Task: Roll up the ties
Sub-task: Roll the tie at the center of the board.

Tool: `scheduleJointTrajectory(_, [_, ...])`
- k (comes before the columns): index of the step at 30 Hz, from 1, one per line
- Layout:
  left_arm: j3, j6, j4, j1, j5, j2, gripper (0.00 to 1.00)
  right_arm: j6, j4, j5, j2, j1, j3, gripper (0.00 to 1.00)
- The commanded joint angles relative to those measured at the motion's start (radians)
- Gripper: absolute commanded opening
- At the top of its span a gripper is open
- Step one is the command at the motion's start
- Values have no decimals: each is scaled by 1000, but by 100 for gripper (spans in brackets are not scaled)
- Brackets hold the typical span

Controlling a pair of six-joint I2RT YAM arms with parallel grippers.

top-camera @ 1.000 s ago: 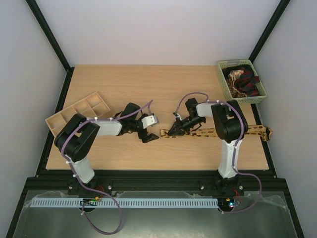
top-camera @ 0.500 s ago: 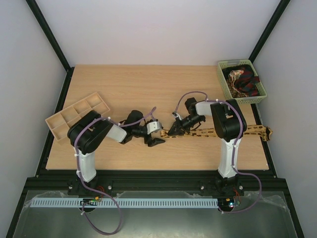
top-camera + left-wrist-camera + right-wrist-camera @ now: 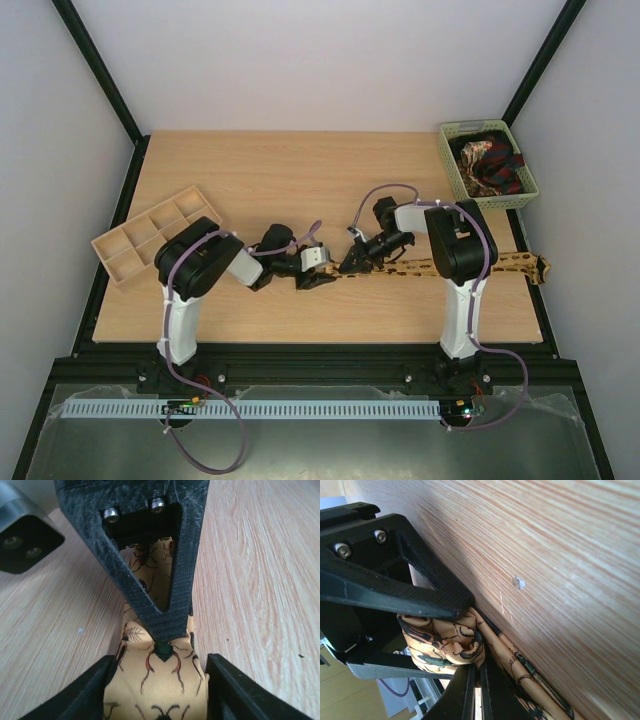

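Note:
A tan-yellow tie (image 3: 470,265) with dark insect-like marks lies flat along the table's near right, its wide end at the right edge. My right gripper (image 3: 350,265) is shut on the bunched narrow end of the tie (image 3: 440,645), fingertips pressed together (image 3: 479,665). My left gripper (image 3: 322,277) faces it from the left. In the left wrist view its jaws (image 3: 162,690) stand partly closed on either side of the tie's tip (image 3: 160,680), the fabric filling the gap. The right gripper's fingers (image 3: 165,615) point down onto the tie just beyond.
A green basket (image 3: 447,160) at the back right holds more ties (image 3: 488,165) in dark red, black and cream. A wooden divided tray (image 3: 130,235) sits at the left, beside the left arm. The tie's wide end (image 3: 540,268) overhangs the right table edge.
The left arm has moved right until its gripper reached the tie's narrow end, and its jaws have narrowed around it. The right gripper has stayed shut on the tie.

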Motion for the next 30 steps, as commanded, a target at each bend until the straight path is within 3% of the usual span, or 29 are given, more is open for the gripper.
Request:
scheduleJointTrajectory(1, [32,87,-58,-25,-21,30,45,-16,-43,257,82,-4,-32,1])
scheduleJointTrajectory(5, [54,141,-214,-48,-90,-24,36,-6,-45,235,72,-4,-19,3])
scheduleJointTrajectory(11, [144,184,-598,-60,-175,-98,24,21,-21,205,36,-4,-11,7])
scheduleJointTrajectory(13, [157,197,-675,-60,-194,-117,21,20,-23,196,35,-4,-9,13])
scheduleJointTrajectory(22, [219,190,-832,-84,-330,-124,19,-77,-167,124,-91,-30,13,38])
scheduleJointTrajectory(26, [242,176,-854,-95,-353,-106,19,-81,-191,63,-129,-29,9,40])
scheduleJointTrajectory(30, [254,172,-871,-103,-364,-97,19,20,-115,-40,-119,-18,5,40])
